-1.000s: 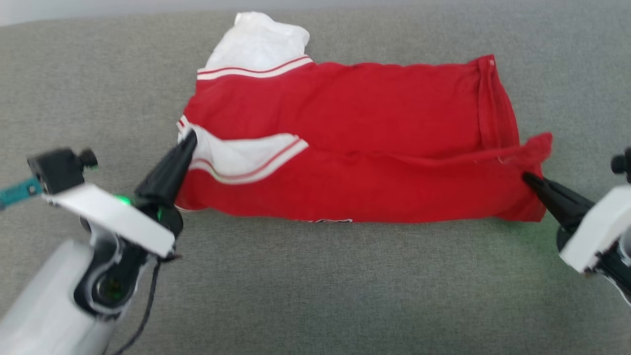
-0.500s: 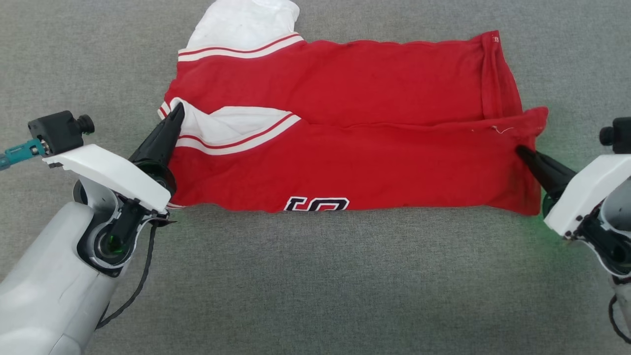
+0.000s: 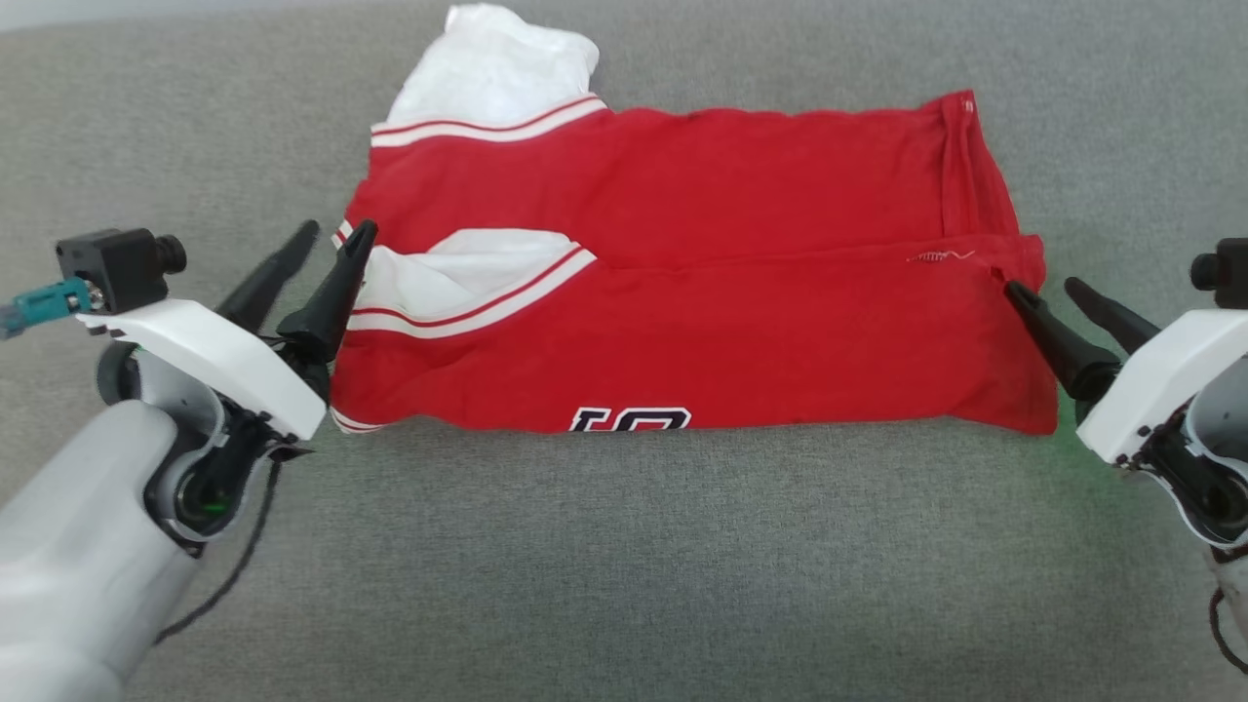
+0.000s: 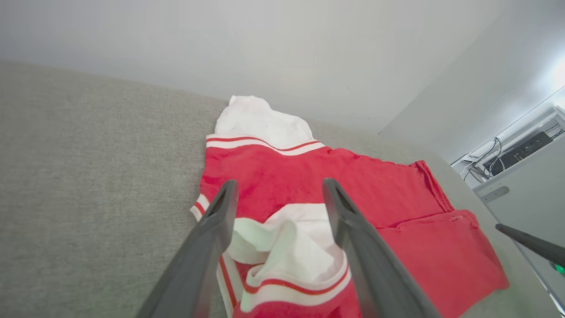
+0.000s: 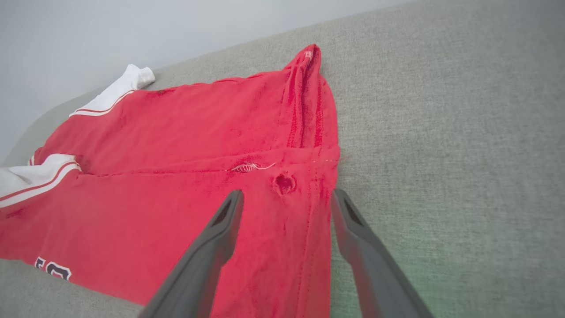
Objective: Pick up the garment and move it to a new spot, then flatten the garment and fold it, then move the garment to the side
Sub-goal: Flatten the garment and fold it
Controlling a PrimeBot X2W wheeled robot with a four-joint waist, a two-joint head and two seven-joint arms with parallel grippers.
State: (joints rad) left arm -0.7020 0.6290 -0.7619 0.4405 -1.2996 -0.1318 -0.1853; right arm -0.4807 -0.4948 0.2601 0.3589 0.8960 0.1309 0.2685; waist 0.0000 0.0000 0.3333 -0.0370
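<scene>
The garment is a red jersey with white sleeves, lying folded lengthwise on the grey couch cushion; black-white lettering peeks out at its near edge. My left gripper stands open at the shirt's left end, beside the folded-in white sleeve; the cloth lies loose under its fingers. At the hem end my right gripper is open too, nothing pinched. In the right wrist view the hem sits free between the spread fingers, with a small pinch dent in it.
The second white sleeve sticks out toward the cushion's far edge, where a pale wall rises. A cabinet with cables stands off to the right in the left wrist view. Bare grey cushion spreads in front of the shirt.
Both grippers have opened and let go of the shirt's near layer, which now rests flat on the lower layer. The head camera has shifted slightly.
</scene>
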